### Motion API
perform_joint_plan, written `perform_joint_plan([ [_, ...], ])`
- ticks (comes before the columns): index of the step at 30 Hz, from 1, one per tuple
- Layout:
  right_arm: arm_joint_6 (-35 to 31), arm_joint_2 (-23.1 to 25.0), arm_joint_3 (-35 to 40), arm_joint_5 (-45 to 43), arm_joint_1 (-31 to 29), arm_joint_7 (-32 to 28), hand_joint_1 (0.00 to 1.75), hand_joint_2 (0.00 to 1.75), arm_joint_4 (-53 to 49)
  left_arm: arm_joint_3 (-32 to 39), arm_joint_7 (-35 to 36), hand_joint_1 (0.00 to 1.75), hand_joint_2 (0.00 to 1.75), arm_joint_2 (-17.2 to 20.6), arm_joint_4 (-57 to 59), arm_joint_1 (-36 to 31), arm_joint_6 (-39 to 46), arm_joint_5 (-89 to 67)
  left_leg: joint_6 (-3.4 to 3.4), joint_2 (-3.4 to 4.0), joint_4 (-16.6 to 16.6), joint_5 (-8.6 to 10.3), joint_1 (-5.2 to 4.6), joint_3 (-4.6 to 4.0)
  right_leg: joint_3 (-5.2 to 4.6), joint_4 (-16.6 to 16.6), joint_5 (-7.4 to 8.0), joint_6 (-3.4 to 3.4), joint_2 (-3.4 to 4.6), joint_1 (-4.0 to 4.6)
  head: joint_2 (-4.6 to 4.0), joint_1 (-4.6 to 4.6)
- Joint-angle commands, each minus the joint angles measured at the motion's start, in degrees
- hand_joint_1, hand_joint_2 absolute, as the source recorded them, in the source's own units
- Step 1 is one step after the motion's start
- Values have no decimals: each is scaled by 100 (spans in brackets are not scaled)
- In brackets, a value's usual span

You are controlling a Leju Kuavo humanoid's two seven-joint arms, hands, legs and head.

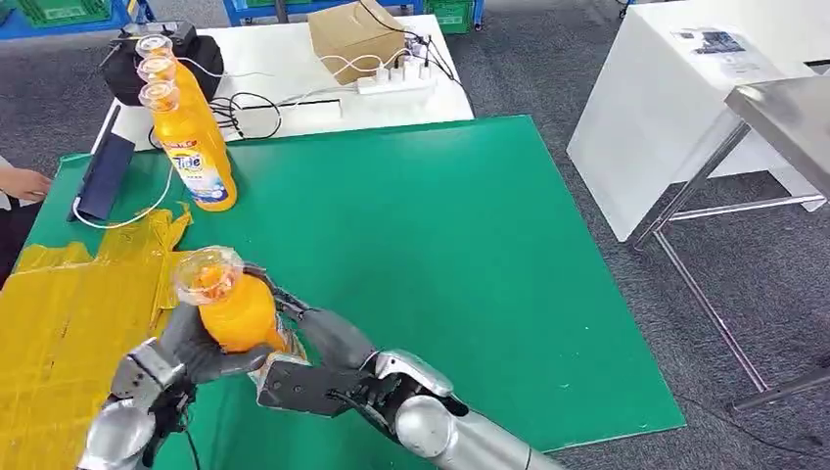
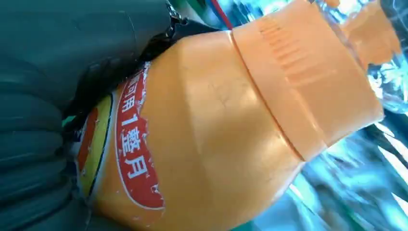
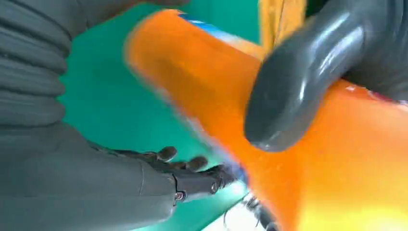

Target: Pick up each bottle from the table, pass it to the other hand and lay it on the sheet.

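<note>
Your left hand (image 1: pixel 191 352) grips the orange bottle (image 1: pixel 235 308) around its body, the grey thumb wrapped across the front, and holds it up above the near left part of the green table (image 1: pixel 440 255). Your right hand (image 1: pixel 313 367) is right against the bottle's lower part from the other side; in the right wrist view its dark fingers (image 3: pixel 192 168) lie spread beside the bottle rather than closed on it, though that picture is blurred. The bottle's clear cap (image 1: pixel 206 274) tilts toward the camera. Just left of the hands lies the yellow sheet (image 1: pixel 59 323). Three more orange bottles (image 1: pixel 191 137) stand upright in a row at the table's far left. A person's hand (image 1: pixel 24 183) rests at the left edge.
</note>
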Motion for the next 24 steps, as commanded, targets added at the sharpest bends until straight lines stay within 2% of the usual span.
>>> perform_joint_plan([
  [1,-126,-723,-1111,290,803,-188,0,0,-1215,640,16,175,175,-176,-302,281,2270,-2627,14,-23,-5,-2,-3,10,13,-5,-5,-4,-1,-3,0,0],
  [3,-56,-733,-1287,310,911,-211,0,0,-1331,681,17,175,175,-132,-305,314,2489,-2970,13,-28,-5,-1,-3,9,11,-6,-6,-4,-8,-3,0,-2],
  [6,-76,-952,-1630,158,1192,-365,0,0,-1843,721,468,175,175,135,-4,422,3416,-4544,19,-39,-8,-5,-7,17,18,-4,-10,-7,-5,-8,0,-2],
  [9,25,-1136,-1899,-94,1343,-493,0,0,-2276,686,1065,175,175,595,628,460,3731,-6000,15,-32,-11,-3,-8,15,16,-6,-8,-7,-4,-9,0,-2],
  [10,60,-1162,-1954,-145,1350,-518,0,0,-2346,650,1509,175,175,796,937,404,3773,-6780,12,-28,-11,-1,-10,11,12,-6,-5,-5,-4,-10,0,0],
  [13,143,-1203,-1988,-242,1274,-621,0,0,-2427,558,1805,175,175,1211,2218,-42,3468,-6955,14,-31,-19,1,-14,25,20,-6,-6,-11,1,-14,0,0],
  [16,190,-1164,-1900,-282,1132,-635,0,0,-2302,518,1855,175,175,1395,3165,-396,3510,-7017,10,-27,-18,7,-11,21,13,-5,-2,-11,-2,-11,0,0],
  [20,188,-1141,-1863,-270,1096,-634,0,0,-2249,506,1856,175,175,1392,3251,-421,3573,-7014,9,-21,-12,6,-6,20,8,1,-3,-10,7,-7,0,0],
  [22,202,-1146,-1829,-317,1081,-638,0,0,-2211,467,1896,175,175,1420,3412,-483,3351,-7031,13,-26,-11,4,-6,23,12,5,-6,-10,7,-7,0,-2],
  [24,233,-1146,-1714,-311,993,-627,0,0,-2067,367,1975,175,175,1478,4055,-679,3238,-7128,16,-32,-13,6,-7,25,17,3,-7,-10,4,-7,0,0],
])
